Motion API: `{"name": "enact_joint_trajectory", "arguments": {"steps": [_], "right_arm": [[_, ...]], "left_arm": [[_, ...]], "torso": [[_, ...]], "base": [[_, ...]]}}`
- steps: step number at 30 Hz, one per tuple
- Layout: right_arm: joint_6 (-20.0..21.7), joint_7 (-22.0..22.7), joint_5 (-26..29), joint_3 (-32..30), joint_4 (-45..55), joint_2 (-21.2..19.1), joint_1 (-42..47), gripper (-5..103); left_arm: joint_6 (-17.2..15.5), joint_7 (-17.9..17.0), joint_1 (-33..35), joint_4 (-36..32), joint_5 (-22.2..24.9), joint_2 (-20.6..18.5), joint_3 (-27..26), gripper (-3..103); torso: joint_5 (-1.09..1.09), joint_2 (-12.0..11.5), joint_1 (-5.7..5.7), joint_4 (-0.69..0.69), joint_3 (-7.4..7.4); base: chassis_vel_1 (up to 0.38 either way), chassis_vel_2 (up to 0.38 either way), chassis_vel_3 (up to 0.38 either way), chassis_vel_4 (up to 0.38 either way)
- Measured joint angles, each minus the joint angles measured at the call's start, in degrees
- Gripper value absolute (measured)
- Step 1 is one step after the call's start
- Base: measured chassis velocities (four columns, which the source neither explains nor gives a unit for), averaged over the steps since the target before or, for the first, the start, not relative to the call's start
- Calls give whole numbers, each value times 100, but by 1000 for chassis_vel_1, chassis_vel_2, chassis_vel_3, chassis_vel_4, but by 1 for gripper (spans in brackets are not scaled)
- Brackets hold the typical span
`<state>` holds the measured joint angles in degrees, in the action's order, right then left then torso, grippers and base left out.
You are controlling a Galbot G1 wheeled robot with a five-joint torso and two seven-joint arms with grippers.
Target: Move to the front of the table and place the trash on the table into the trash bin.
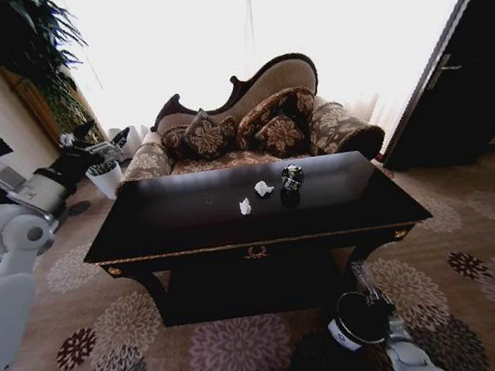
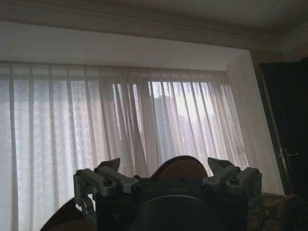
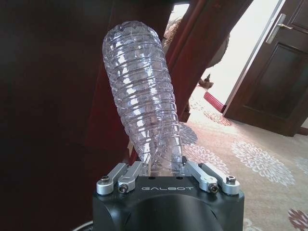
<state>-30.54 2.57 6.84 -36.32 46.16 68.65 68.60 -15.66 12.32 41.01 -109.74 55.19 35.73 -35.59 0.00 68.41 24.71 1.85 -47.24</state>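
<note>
Now right gripper (image 3: pixel 166 169) fingers clamping clear bottle (image 3: pixel 142 91), hanging low before bench (image 1: pixel 250 205); aiming release squarely over trash bin (image 1: pixel 363 319). Left gripper (image 2: pixel 166 169) fingers spread open, parked raised beyond bench's left corner.

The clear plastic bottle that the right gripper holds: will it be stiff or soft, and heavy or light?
The bottle looks empty and see-through, so it is probably very light. Its thin ribbed wall would likely dent under a firm squeeze. The right gripper grips it near one end, so it may tilt.
</note>
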Motion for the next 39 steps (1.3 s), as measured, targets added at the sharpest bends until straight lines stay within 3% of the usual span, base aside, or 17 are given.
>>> {"name": "enact_joint_trajectory", "arguments": {"steps": [12, 39], "right_arm": [[22, 8, -21, -136, 229, -177, 386, 25], [110, 26, 152, -90, 481, 159, 746, 25]], "left_arm": [[0, 23, -49, 23, -20, 91, 48, 100], [0, 78, -27, -8, -12, 12, -28, 100]], "torso": [[-1, 0, 0, 1, 0], [0, 0, 0, 0, 0]], "base": [[0, 0, 0, 0], [0, 0, 0, 0]]}}
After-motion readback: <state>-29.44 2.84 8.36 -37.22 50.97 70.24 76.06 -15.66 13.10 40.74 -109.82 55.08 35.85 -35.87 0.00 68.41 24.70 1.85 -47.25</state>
